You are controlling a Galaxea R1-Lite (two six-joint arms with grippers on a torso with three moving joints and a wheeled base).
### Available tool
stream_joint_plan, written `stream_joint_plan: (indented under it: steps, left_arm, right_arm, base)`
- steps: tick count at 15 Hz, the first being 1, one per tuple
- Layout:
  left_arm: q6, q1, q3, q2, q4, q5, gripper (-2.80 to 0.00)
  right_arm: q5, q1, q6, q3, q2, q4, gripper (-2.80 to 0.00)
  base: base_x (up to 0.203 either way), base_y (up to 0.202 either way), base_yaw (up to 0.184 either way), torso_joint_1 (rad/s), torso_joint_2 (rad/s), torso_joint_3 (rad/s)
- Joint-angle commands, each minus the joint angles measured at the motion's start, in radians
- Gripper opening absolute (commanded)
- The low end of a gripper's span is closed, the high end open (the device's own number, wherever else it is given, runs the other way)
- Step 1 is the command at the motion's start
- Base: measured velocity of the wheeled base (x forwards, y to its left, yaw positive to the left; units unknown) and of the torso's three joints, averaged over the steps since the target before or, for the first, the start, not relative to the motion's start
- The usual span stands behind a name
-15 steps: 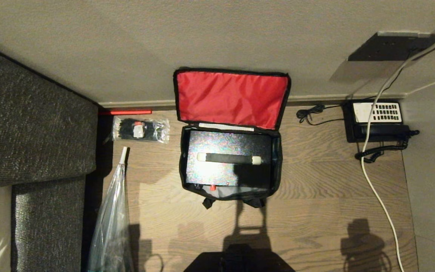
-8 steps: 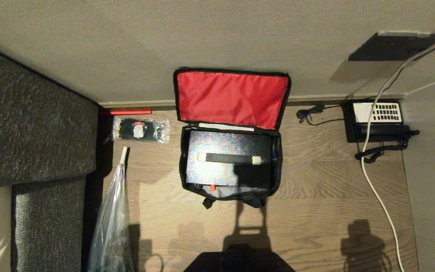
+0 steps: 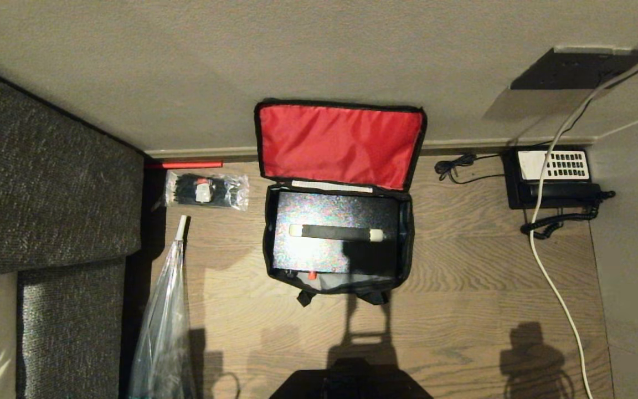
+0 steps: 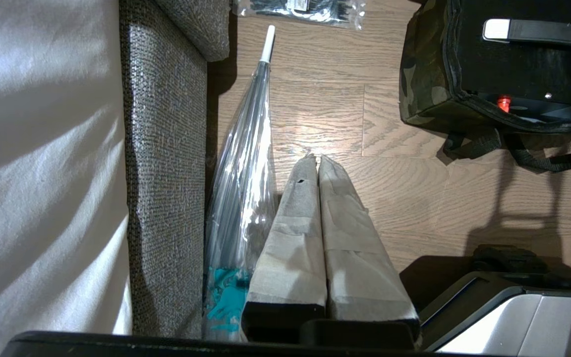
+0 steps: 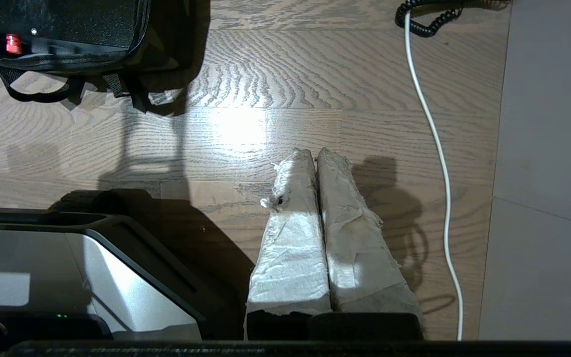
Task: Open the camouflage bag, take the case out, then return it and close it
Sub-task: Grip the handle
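**Bag open on the floor, both arms parked**

Head view: the camouflage bag [image 3: 336, 244] lies open on the floor, red lid raised, the case [image 3: 334, 235] inside. Left wrist view: left end effector [image 4: 316, 161] pressed together, empty. Right wrist view: right end effector [image 5: 314, 154] likewise, over bare floor.

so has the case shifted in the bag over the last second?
No. The case sits the same inside the camouflage bag, unchanged against the baseboard.

Camo bag [image 3: 266, 244]: green/grey/black sides, black edging, red lid lining. Case [image 3: 330, 235]: black w/ speckled sheen, black handle w/ white ends. Floor [image 3: 463, 288]: brown woodgrain. Sofa [image 3: 47, 183]: dark grey weave. Phone [image 3: 554, 177]: black, white keypad. Cable [image 3: 551, 277]: white.
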Motion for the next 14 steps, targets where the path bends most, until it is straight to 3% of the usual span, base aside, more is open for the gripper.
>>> stream_joint_plan:
  steps: [1, 14]
  left_arm:
    - [-0.002, 0.0, 0.003, -0.002, -0.001, 0.002, -2.8]
    - [0.003, 0.0, 0.002, -0.001, 0.002, -0.001, -2.8]
  right_arm:
    - [0.0, 0.0, -0.001, 0.0, 0.0, 0.001, -2.8]
    - [0.0, 0.0, -0.001, 0.0, 0.0, 0.001, -2.8]
  base:
    - [0.0, 0.0, 0.0, 0.0, 0.0, 0.0]
    - [0.0, 0.0, 0.0, 0.001, 0.0, 0.069]
